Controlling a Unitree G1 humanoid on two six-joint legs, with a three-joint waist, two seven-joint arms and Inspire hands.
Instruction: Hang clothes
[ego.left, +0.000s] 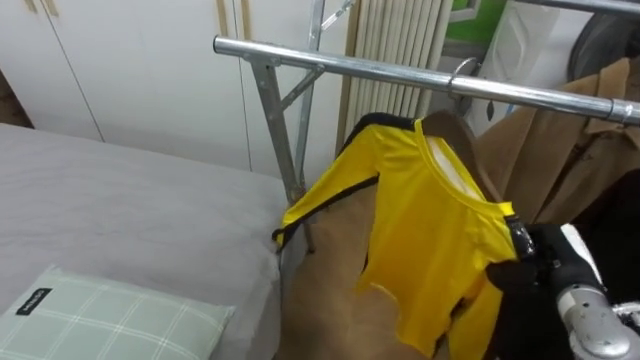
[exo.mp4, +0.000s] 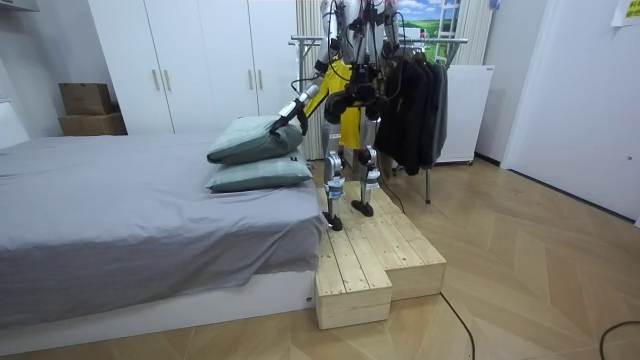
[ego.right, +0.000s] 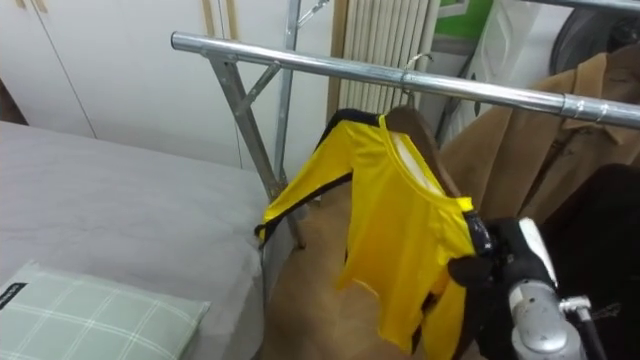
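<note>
While shirt (ego.left: 430, 230) hangs on rail (ego.left: 380, 70), right hand (ego.left: 530, 262) at its edge — bed (ego.left: 120, 200) alongside.

- The room is lit brightly and evenly; shadows are kept soft.
- Pale glare is carried along the metal rail (ego.left: 400, 72).
- A shadow is cast beneath the grey bedcover (exo.mp4: 130, 220).

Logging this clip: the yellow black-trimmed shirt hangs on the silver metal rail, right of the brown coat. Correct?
No: the yellow black-trimmed shirt hangs on the silver metal rail left of the brown coat, as the left eye view shows.
</note>
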